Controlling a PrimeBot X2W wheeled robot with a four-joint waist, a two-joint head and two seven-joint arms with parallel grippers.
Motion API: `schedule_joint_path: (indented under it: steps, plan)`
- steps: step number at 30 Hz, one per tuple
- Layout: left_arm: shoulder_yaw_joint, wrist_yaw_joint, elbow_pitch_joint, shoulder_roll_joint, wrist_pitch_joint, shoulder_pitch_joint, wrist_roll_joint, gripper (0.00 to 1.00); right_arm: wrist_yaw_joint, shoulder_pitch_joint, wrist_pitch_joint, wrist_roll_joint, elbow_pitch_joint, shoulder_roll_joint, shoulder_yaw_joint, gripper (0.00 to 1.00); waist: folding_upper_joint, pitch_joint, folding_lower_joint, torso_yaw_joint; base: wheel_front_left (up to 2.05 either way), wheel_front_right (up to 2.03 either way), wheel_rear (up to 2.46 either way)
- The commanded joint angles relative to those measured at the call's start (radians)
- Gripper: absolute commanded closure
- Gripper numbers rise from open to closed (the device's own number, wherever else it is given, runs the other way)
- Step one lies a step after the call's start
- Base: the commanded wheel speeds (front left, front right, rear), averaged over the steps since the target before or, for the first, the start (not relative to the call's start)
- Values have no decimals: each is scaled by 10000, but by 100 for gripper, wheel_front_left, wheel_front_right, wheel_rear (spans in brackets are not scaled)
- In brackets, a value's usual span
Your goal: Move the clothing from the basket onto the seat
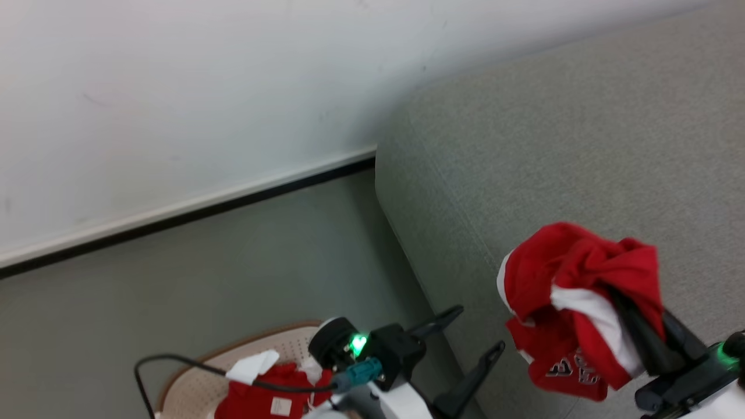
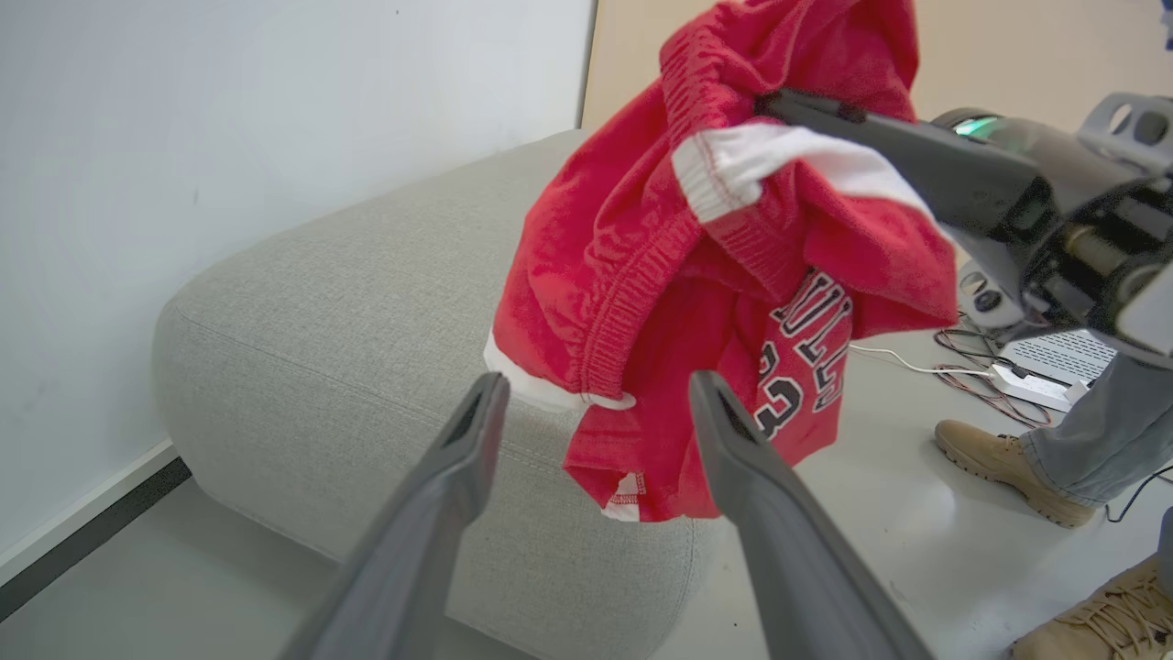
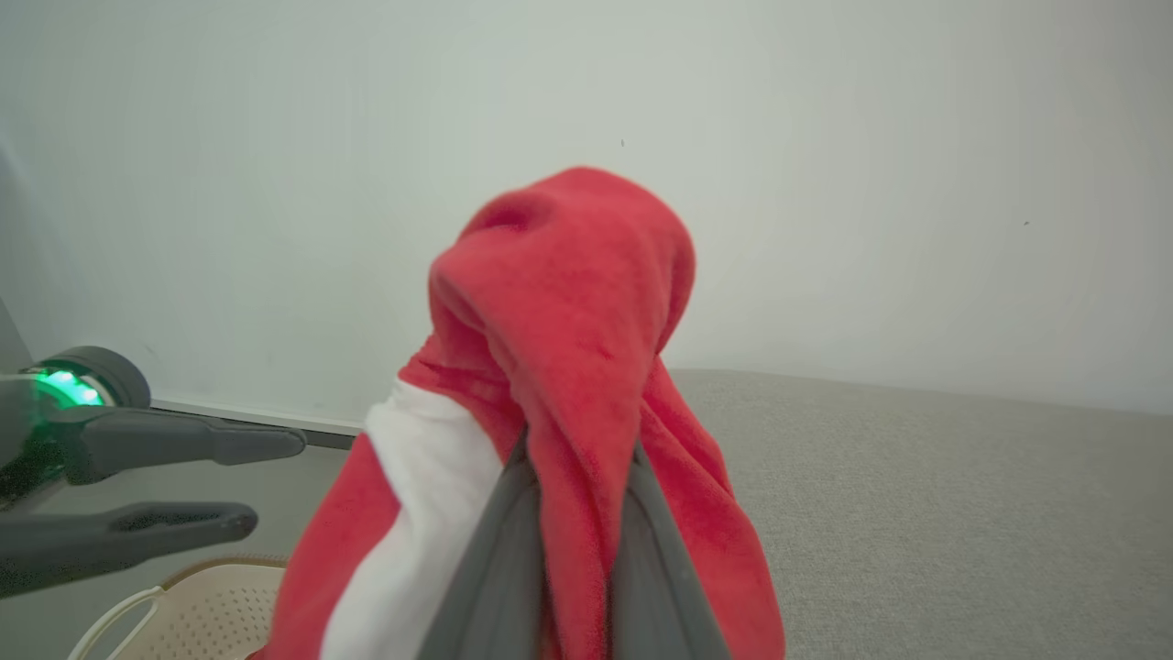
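Red clothing (image 1: 582,267) hangs long-axis vertical | right pincer (image 3: 579,451) pinching it | left pincer (image 2: 597,385) spread

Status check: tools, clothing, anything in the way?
Right tool shut on red garment, held up beside seat. Left tool open, empty. More clothing in basket. No obstruction seen.

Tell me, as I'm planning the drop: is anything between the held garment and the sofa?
Nothing visible. The garment, clamped in the right gripper, hangs at the sofa's edge. The open left gripper stands beside it, on the basket's side, not beneath it.
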Motion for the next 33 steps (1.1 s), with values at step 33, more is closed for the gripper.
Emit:
schedule_joint_path:
  steps: [33]
  plan:
    - [876, -278, -965, 552, 540, -4365, 1393, 0, -25, -9968, -338, -640, 7002, -2851, -4353, 100, -1, 7141, -1, 3364, 0, 0, 0]
